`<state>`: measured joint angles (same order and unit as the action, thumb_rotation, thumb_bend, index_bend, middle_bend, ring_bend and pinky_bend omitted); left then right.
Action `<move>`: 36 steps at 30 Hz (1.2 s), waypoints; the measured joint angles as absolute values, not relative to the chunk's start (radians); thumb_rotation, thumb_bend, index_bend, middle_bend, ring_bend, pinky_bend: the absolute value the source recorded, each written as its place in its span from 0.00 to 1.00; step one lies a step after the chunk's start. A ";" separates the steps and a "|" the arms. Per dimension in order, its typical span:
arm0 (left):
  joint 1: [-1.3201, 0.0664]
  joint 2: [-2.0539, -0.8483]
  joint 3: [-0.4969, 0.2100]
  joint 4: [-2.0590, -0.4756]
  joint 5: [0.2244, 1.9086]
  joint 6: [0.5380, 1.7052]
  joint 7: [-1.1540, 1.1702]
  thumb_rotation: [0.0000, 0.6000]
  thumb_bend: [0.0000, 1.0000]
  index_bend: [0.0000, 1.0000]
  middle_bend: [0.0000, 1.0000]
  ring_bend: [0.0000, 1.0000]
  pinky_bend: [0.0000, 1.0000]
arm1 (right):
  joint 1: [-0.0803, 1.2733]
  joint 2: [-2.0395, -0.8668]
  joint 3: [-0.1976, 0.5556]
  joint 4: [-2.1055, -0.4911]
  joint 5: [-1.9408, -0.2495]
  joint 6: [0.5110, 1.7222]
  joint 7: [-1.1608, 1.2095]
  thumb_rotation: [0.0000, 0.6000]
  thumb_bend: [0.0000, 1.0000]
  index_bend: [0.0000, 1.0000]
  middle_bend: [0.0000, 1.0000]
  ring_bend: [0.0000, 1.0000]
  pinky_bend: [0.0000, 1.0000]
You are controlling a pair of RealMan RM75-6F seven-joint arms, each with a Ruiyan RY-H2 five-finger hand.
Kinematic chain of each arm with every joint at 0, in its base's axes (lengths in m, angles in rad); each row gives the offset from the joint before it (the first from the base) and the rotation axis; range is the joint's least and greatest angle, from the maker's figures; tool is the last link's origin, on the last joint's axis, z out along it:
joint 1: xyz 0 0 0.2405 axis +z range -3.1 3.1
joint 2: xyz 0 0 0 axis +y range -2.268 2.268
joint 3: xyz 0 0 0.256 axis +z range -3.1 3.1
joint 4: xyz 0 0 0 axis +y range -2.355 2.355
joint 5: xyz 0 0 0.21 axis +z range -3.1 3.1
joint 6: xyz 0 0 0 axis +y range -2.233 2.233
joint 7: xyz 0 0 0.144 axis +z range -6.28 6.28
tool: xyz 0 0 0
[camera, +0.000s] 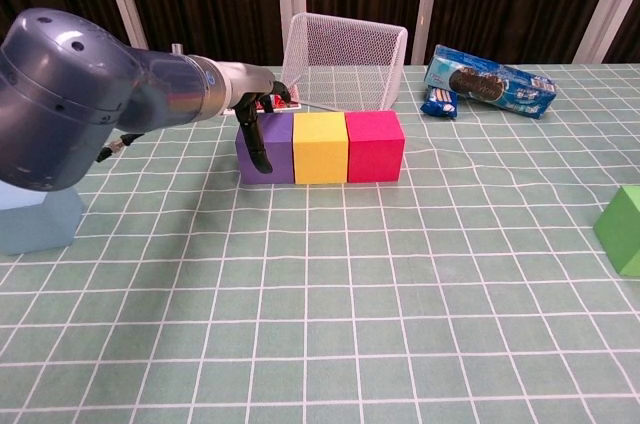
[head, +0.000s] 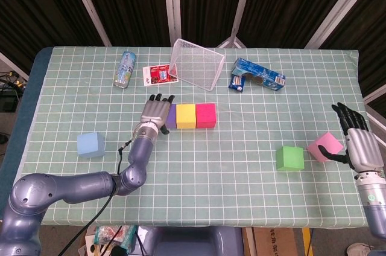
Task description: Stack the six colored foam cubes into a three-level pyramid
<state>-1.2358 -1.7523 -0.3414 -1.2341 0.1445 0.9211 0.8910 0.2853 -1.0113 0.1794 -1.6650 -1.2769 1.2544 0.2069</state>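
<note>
Counter (head: 241,165) covered in green cloth with white grid; dark curtains and metal frame bars behind it. Far side holds a can (head: 125,69) lying down, a small red card (head: 160,74), a white wire basket (head: 196,63) and a blue cookie pack (head: 257,75).

Left hand (head: 156,113) sits over the left end of the cube row, fingers spread and pointing far, draped across the purple cube (camera: 275,149); chest view shows dark fingers (camera: 258,142) down its front left face, touching it. Nothing is lifted, the cube sits flat on the cloth. Whether it is really clasped, cannot tell.

Purple cube, yellow cube (head: 186,116) and red cube (head: 205,115) form one touching row mid-counter, purple leftmost. Blue cube (head: 90,145) is alone, well to the left and nearer.

Right hand (head: 357,143) at the right edge, fingers apart and straight, holding nothing; its thumb hovers well above the pink cube (head: 324,146), which is tilted. Green cube (head: 290,158) just left of pink, apart from it.
</note>
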 measured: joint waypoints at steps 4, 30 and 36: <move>-1.235 -1.747 -0.338 -1.239 0.143 0.927 0.891 1.00 0.15 0.00 0.18 0.00 0.06 | 0.284 -1.011 0.181 -1.666 -1.279 1.253 0.208 1.00 0.26 0.00 0.00 0.00 0.00; -1.226 -1.726 -0.326 -1.273 0.140 0.941 0.884 1.00 0.15 0.00 0.20 0.00 0.06 | 0.278 -1.012 0.189 -1.668 -1.285 1.248 0.211 1.00 0.26 0.00 0.00 0.00 0.00; -1.226 -1.727 -0.323 -1.272 0.138 0.937 0.884 1.00 0.15 0.00 0.20 0.00 0.06 | 0.277 -1.013 0.189 -1.668 -1.285 1.247 0.209 1.00 0.26 0.00 0.00 0.00 0.00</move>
